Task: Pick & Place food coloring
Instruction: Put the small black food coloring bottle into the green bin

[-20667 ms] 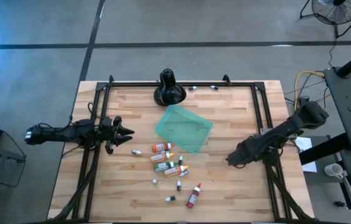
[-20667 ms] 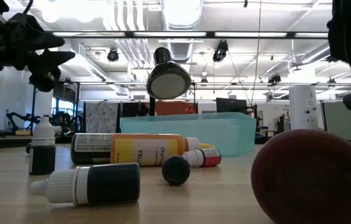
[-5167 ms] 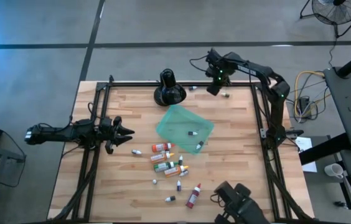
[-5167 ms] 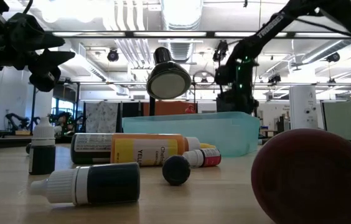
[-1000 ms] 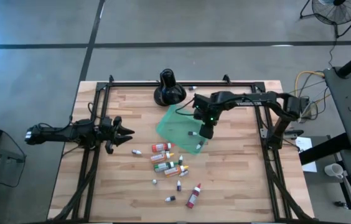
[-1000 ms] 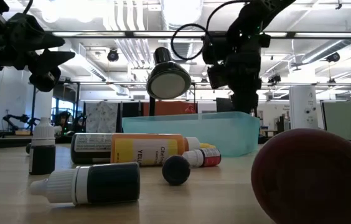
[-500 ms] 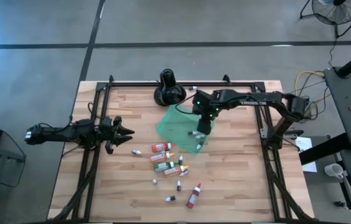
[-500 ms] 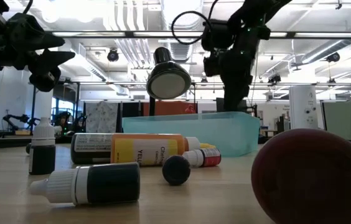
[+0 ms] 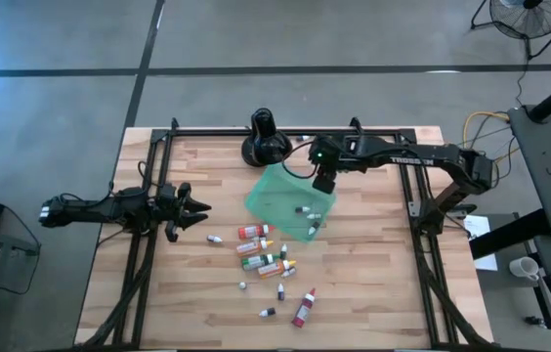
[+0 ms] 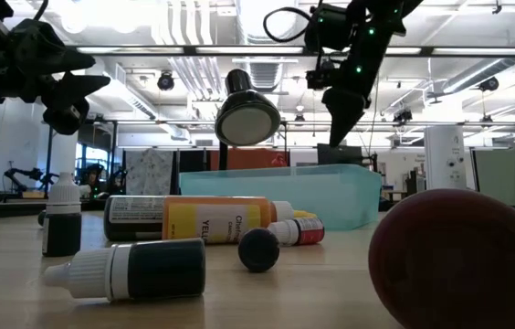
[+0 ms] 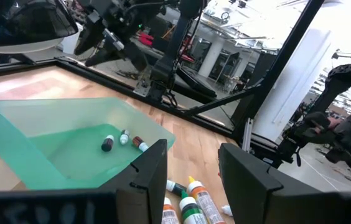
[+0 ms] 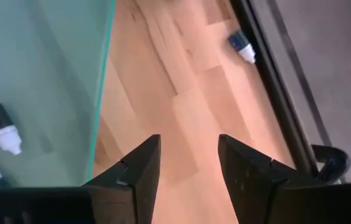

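Note:
The teal tray (image 9: 274,196) lies flat mid-table with three food coloring bottles (image 9: 313,213) lying on its floor, also visible in the left wrist view (image 11: 124,137). My right gripper (image 9: 324,184) hangs open and empty above the tray's far right rim (image 12: 104,81), pointing steeply down. Several more bottles (image 9: 266,262) lie loose on the wood in front of the tray. My left gripper (image 9: 197,210) waits open and empty at the table's left, level.
A black round-based stand (image 9: 266,139) is at the far edge, behind the tray. One small bottle (image 12: 243,48) lies by the black frame rail at the far edge. A red rounded thing (image 10: 463,256) fills the low view's near right.
My right gripper has risen from low over the tray's right part and gone toward the far edge, tipping from straight down to a slant. A third small bottle now shows on the tray floor where the gripper had stood.

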Controlling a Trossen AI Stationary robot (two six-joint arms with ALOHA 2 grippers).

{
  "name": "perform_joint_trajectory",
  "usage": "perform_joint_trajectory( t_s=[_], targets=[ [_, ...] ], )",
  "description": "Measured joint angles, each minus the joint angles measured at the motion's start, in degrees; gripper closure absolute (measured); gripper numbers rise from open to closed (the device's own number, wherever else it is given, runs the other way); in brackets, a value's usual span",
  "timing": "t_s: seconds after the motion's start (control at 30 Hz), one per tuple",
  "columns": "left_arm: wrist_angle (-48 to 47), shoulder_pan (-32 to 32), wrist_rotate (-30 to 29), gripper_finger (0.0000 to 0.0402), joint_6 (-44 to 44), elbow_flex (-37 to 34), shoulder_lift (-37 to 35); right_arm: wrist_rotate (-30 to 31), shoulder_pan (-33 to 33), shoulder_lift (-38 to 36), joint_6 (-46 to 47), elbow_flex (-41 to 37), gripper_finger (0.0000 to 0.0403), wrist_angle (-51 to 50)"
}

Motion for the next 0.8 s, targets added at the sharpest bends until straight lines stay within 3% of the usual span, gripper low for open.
perform_joint_trajectory(
  t_s=[0.2,0.37,0.47,0.6,0.8],
  targets=[
    [0.0,0.0,0.0,0.0284,0.0,0.0,0.0,0.3,-0.5,0.0,-2.3,0.0,0.0262,2.1],
    [0.0,0.0,0.0,0.0284,0.0,0.0,0.0,-12.8,-0.4,-0.2,-6.5,0.0,0.0274,5.1],
    [0.0,0.0,0.0,0.0284,0.0,0.0,0.0,-17.2,-0.4,-1.1,-8.0,0.0,0.0283,8.2],
    [0.0,0.0,0.0,0.0284,0.0,0.0,0.0,-17.1,-0.5,-4.0,-8.9,0.0,0.0294,13.3],
    [0.0,0.0,0.0,0.0284,0.0,0.0,0.0,-11.2,-0.8,-8.4,-17.0,0.0,0.0307,19.2]
  ],
)
